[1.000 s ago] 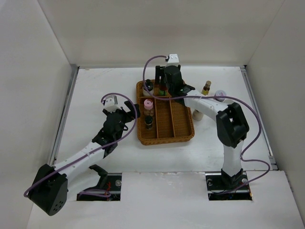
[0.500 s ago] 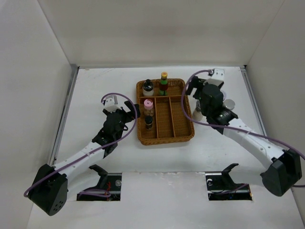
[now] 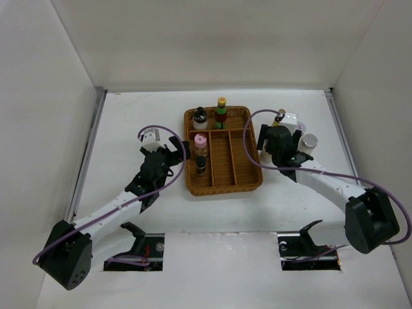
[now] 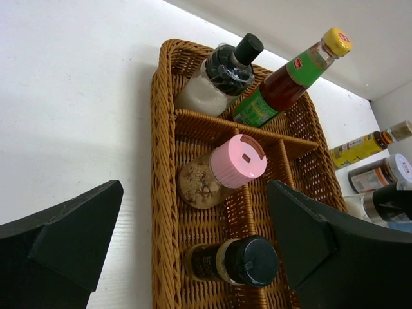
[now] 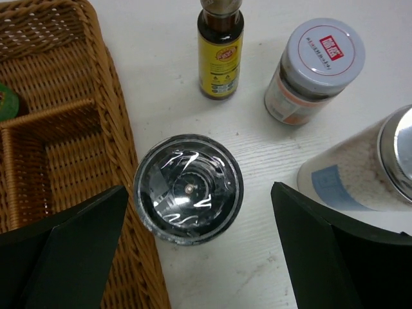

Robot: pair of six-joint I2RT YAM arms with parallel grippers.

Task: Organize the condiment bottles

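Beside the wicker tray (image 5: 112, 84) — a glossy-lidded jar (image 5: 188, 188), yellow-labelled bottle (image 5: 220, 48) behind.

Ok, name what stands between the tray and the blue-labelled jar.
A dark-lidded jar, close beside the tray; the right wrist view shows it.

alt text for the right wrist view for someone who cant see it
The open right gripper hangs over a glossy dark-topped jar standing on the white table close beside the wicker tray. Beyond it stand a yellow-labelled bottle, a grey-lidded jar and a blue-labelled jar.
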